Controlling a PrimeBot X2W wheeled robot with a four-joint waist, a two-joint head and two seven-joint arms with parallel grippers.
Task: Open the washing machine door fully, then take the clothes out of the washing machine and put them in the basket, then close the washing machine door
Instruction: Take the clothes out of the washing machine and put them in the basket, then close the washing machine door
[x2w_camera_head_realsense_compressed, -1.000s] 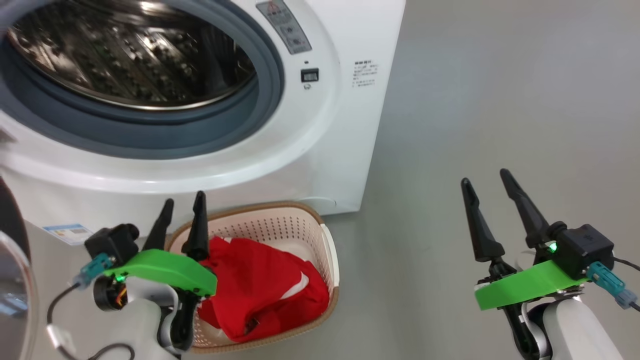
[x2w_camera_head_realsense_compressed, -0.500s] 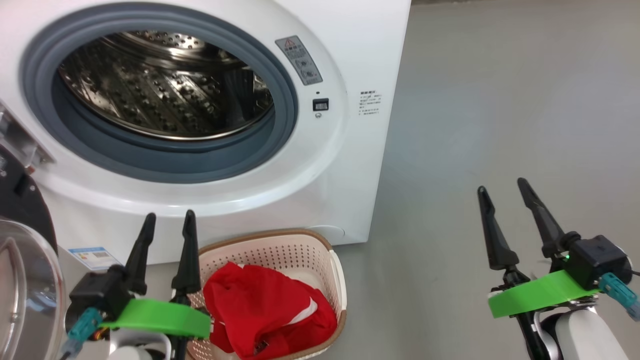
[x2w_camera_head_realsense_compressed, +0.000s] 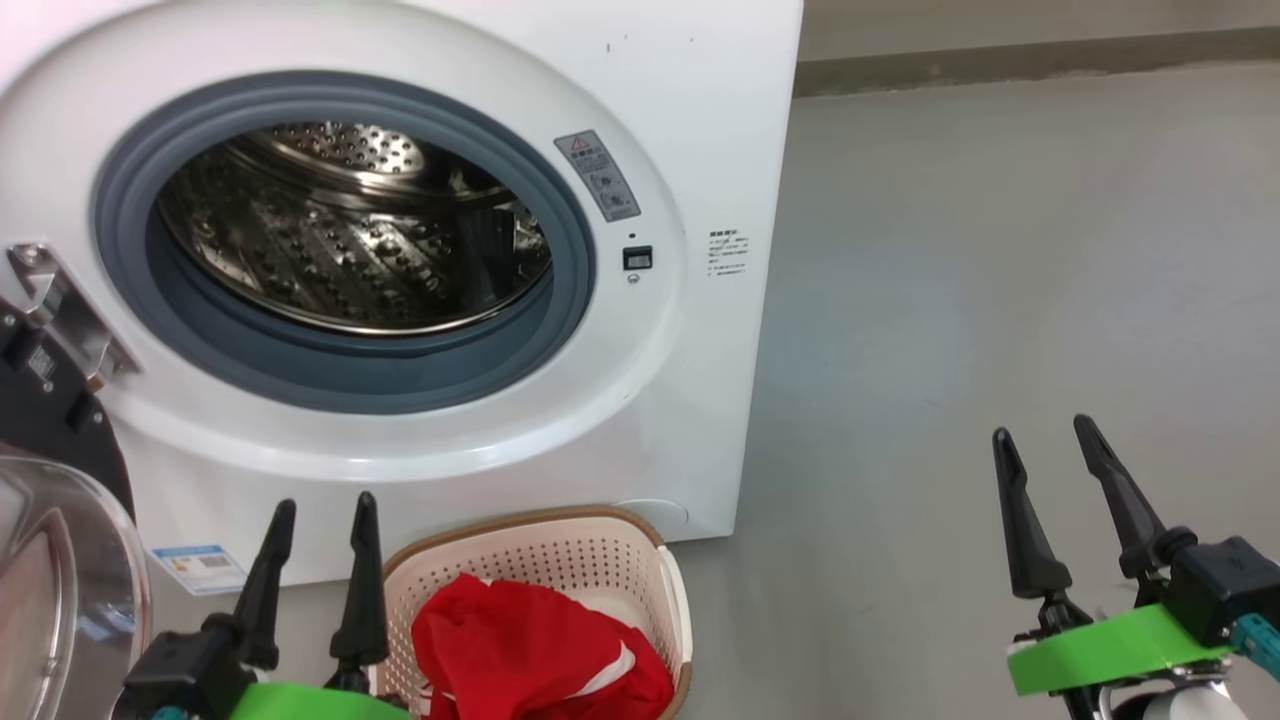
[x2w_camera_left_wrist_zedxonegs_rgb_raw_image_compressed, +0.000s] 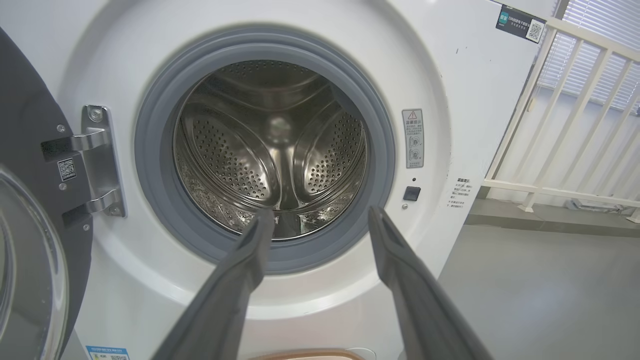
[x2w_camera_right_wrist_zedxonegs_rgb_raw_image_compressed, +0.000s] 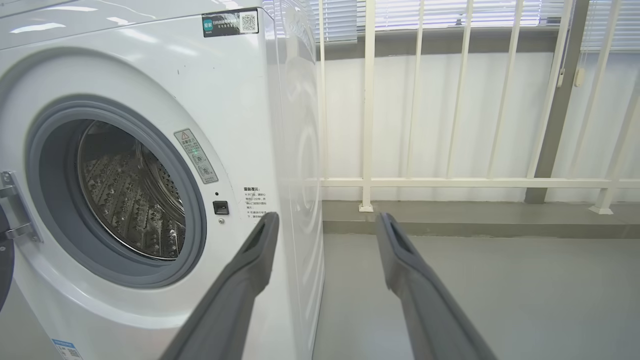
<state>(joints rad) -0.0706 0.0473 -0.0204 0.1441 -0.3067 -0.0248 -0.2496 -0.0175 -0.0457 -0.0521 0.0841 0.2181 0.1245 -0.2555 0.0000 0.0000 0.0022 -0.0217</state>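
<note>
The washer (x2w_camera_head_realsense_compressed: 700, 120) stands on the grey floor (x2w_camera_head_realsense_compressed: 1000, 250) with its door (x2w_camera_head_realsense_compressed: 55, 520) swung wide to the robot's left. The door hangs on a metal hinge (x2w_camera_head_realsense_compressed: 60, 300), its black rim and clear glass bowl at the edge of the head view. A grey gasket (x2w_camera_head_realsense_compressed: 340, 370) rings the round opening, and behind it the perforated steel drum (x2w_camera_head_realsense_compressed: 350, 240) shows its shiny ribs. The basket (x2w_camera_head_realsense_compressed: 560, 555) sits on the floor right at the washer's foot, below the right half of the opening. The red clothes (x2w_camera_head_realsense_compressed: 540, 660), crossed by a white stripe, lie heaped in it. The left claw (x2w_camera_head_realsense_compressed: 325, 502) hovers just left of the basket, in front of the washer's lower panel near a small blue label (x2w_camera_head_realsense_compressed: 200, 565). Its two fingers are apart, pointing up at the opening, with nothing between them. The right claw (x2w_camera_head_realsense_compressed: 1041, 428) hangs well off to the right over bare floor, clear of the washer, its fingers also spread and empty. From its wrist it looks past the washer's right front corner toward a white railing (x2w_camera_right_wrist_zedxonegs_rgb_raw_image_compressed: 450, 125).
</note>
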